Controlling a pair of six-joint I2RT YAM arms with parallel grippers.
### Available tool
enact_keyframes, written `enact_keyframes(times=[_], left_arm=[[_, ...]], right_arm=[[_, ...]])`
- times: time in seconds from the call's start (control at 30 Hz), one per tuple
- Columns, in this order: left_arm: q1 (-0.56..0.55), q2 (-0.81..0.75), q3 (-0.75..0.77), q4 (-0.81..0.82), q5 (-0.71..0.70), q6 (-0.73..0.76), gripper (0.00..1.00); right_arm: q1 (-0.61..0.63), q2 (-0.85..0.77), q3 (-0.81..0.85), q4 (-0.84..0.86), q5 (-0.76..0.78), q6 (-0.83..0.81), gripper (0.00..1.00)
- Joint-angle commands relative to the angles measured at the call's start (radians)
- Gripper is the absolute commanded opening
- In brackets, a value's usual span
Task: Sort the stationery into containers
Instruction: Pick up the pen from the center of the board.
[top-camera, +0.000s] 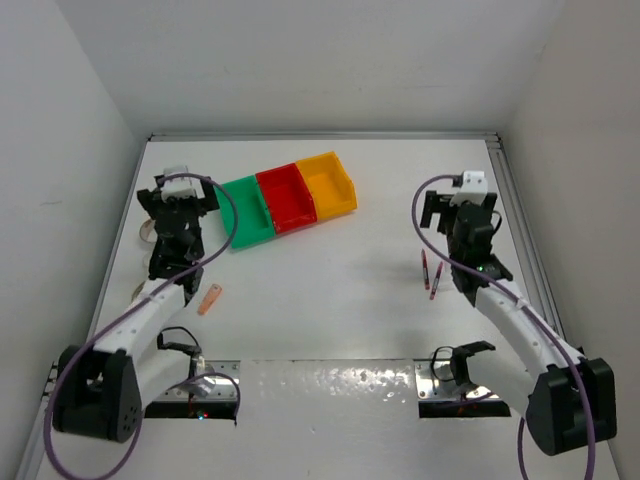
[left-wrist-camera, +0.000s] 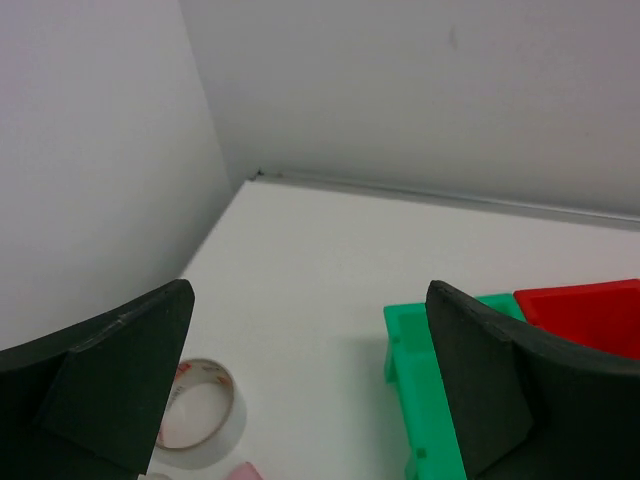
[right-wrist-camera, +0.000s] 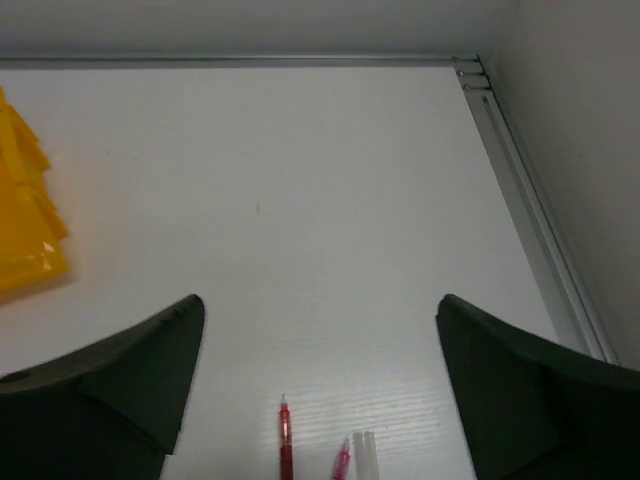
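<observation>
Three joined bins stand at the back: green (top-camera: 247, 212), red (top-camera: 286, 197) and yellow-orange (top-camera: 330, 183). My left gripper (top-camera: 180, 200) is open and empty just left of the green bin (left-wrist-camera: 425, 400), above the table. A clear tape roll (left-wrist-camera: 198, 405) lies below its left finger and is partly hidden under the arm in the top view (top-camera: 147, 232). A short orange stick (top-camera: 210, 300) lies near the left arm. My right gripper (top-camera: 460, 215) is open and empty. Two thin red pens (top-camera: 430, 273) lie just in front of it, and their tips show in the right wrist view (right-wrist-camera: 286, 445).
A pink item's edge (left-wrist-camera: 243, 471) shows beside the tape roll. A whitish clear tube (right-wrist-camera: 364, 455) lies by the pens. White walls enclose the table, with a metal rail (right-wrist-camera: 525, 200) along the right edge. The yellow-orange bin's corner (right-wrist-camera: 25, 230) is far left of the right gripper.
</observation>
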Motion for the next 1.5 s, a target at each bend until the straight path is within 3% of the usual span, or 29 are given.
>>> enact_keyframes(times=[0.0, 0.07, 0.13, 0.2, 0.23, 0.3, 0.37, 0.43, 0.47, 0.57, 0.67, 0.83, 1.2, 1.3, 1.37, 1.4, 1.47], left_arm=[[-0.017, -0.18, 0.003, -0.215, 0.037, 0.141, 1.0], [-0.023, -0.237, 0.006, -0.272, 0.109, 0.153, 1.0], [-0.027, -0.276, 0.027, -0.377, 0.219, 0.149, 1.0], [-0.033, -0.264, 0.075, -0.439, 0.268, 0.092, 1.0], [-0.043, -0.253, 0.092, -0.502, 0.269, 0.054, 1.0], [-0.05, -0.201, 0.151, -0.562, 0.258, -0.032, 1.0], [-0.06, -0.169, 0.196, -0.632, 0.252, -0.072, 1.0], [-0.064, -0.135, 0.214, -0.677, 0.25, -0.084, 1.0], [-0.067, -0.124, 0.219, -0.677, 0.252, -0.086, 1.0], [-0.072, -0.127, 0.21, -0.663, 0.247, -0.085, 1.0], [-0.076, -0.139, 0.196, -0.597, 0.253, -0.08, 1.0], [-0.086, -0.14, 0.196, -0.591, 0.255, -0.089, 1.0], [-0.099, -0.132, 0.196, -0.565, 0.242, -0.085, 1.0], [-0.101, -0.132, 0.196, -0.557, 0.242, -0.085, 1.0], [-0.104, -0.132, 0.198, -0.553, 0.256, -0.081, 0.98], [-0.104, -0.132, 0.199, -0.55, 0.267, -0.078, 0.96], [-0.106, -0.132, 0.204, -0.544, 0.34, -0.063, 0.82]], right_arm=[[-0.038, -0.003, 0.172, -0.388, -0.145, 0.073, 0.77], [-0.058, 0.025, 0.247, -0.499, -0.192, 0.085, 0.42], [-0.067, 0.103, 0.337, -0.642, -0.179, 0.128, 0.26], [-0.075, 0.221, 0.396, -0.736, -0.176, 0.192, 0.33], [-0.074, 0.265, 0.451, -0.823, -0.183, 0.212, 0.49], [-0.074, 0.351, 0.505, -0.901, -0.208, 0.246, 0.59], [-0.075, 0.444, 0.527, -0.945, -0.257, 0.255, 0.62], [-0.08, 0.485, 0.481, -0.9, -0.294, 0.254, 0.51], [-0.083, 0.496, 0.473, -0.889, -0.294, 0.249, 0.33], [-0.083, 0.557, 0.478, -0.899, -0.279, 0.242, 0.14], [-0.083, 0.597, 0.468, -0.902, -0.275, 0.236, 0.12], [-0.083, 0.628, 0.403, -0.881, -0.275, 0.239, 0.23], [-0.083, 0.741, 0.405, -0.827, -0.337, 0.239, 0.21], [-0.083, 0.744, 0.393, -0.815, -0.341, 0.236, 0.12], [-0.078, 0.741, 0.387, -0.812, -0.343, 0.228, 0.0], [-0.072, 0.735, 0.387, -0.815, -0.343, 0.217, 0.0], [-0.052, 0.702, 0.39, -0.815, -0.349, 0.199, 0.0]])
